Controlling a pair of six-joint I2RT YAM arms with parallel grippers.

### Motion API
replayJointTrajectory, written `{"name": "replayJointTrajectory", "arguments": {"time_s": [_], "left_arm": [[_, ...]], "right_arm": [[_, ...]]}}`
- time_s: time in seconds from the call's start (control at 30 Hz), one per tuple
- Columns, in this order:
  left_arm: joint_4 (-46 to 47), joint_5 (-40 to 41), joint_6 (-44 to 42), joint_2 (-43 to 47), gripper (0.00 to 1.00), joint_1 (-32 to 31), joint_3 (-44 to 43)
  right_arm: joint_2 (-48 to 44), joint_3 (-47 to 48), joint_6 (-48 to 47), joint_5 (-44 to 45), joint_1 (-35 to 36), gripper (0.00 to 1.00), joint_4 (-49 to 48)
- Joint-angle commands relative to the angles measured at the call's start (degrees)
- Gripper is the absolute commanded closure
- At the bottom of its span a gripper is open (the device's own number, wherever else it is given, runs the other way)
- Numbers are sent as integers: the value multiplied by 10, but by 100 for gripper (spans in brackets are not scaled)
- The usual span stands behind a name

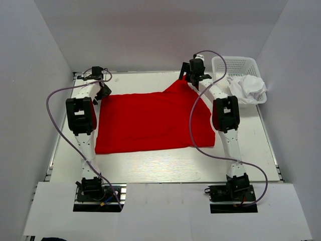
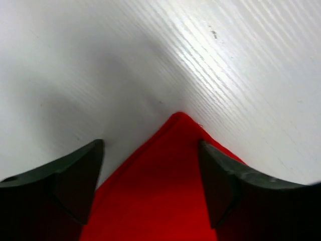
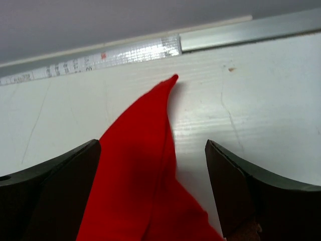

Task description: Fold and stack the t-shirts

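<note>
We're looking down on the white tabletop (image 1: 150, 163), and the red t-shirt (image 1: 150, 123) takes up most of its middle, spread flat as a broad rectangle. Its far right corner is drawn out into a point that reaches toward the back edge. The left arm (image 1: 80, 115) runs up the shirt's left side, and the right arm (image 1: 225, 115) runs up its right side, a cable from it looping across the red cloth. Over in the far right corner sits a white mesh basket (image 1: 235, 64), and the white t-shirt (image 1: 249, 88) lies crumpled at its near side, spilling over the rim.

Now the wrist views. The left jaws are apart, low over the tabletop, with the shirt's far left corner (image 2: 175, 150) lying flat between them, gripped by neither finger. The right jaws stand wide apart too, with the pointed red corner (image 3: 145, 150) running up between them in a narrow fold. We can't tell whether either finger touches it.
</note>
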State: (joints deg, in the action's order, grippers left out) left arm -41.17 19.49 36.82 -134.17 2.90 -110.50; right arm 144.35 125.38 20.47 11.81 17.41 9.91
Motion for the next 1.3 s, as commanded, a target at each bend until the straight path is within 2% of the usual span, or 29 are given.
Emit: {"name": "replayJointTrajectory", "arguments": {"time_s": [0.0, 0.2, 0.23, 0.3, 0.4, 0.43, 0.53, 0.57, 0.6, 0.67, 0.77, 0.8, 0.87, 1.07, 1.27], "left_arm": [[-11, 7, 0, 9, 18, 3, -23], [-5, 1, 0, -15, 37, 3, -28], [-5, -5, 0, -21, 44, 3, -28], [-5, -17, 0, -27, 50, 3, -28], [0, -28, 0, -33, 65, 3, -28], [0, -28, 0, -38, 78, 3, -28], [0, -37, -5, -38, 93, 3, -35], [0, -37, -5, -38, 100, 3, -35], [0, -37, -5, -38, 100, 3, -35], [6, -37, -12, -33, 100, 3, -29], [11, -37, -17, -17, 100, 3, -17], [11, -31, -17, -8, 100, 3, -17], [30, -31, -24, 7, 100, 3, -3], [49, -20, -30, 52, 100, 3, 34], [71, -1, -35, 146, 100, 3, 127]], "right_arm": [[39, 49, -3, -5, -5, 10, -111], [87, 65, 41, -29, -13, 10, -197], [97, 65, 49, -37, -15, 10, -205], [108, 65, 60, -49, -23, 10, -234], [122, 63, 86, -57, -27, 10, -268], [129, 65, 98, -57, -29, 11, -271], [138, 68, 113, -71, -34, 23, -292], [144, 69, 116, -72, -37, 41, -294], [146, 68, 116, -72, -37, 47, -302], [154, 71, 119, -82, -37, 52, -319], [160, 73, 131, -103, -40, 70, -346], [155, 74, 134, -106, -40, 87, -349], [148, 71, 134, -108, -37, 100, -351], [19, -9, 116, -137, -36, 100, -337], [-177, -260, 141, -121, -37, 100, -350]]}}
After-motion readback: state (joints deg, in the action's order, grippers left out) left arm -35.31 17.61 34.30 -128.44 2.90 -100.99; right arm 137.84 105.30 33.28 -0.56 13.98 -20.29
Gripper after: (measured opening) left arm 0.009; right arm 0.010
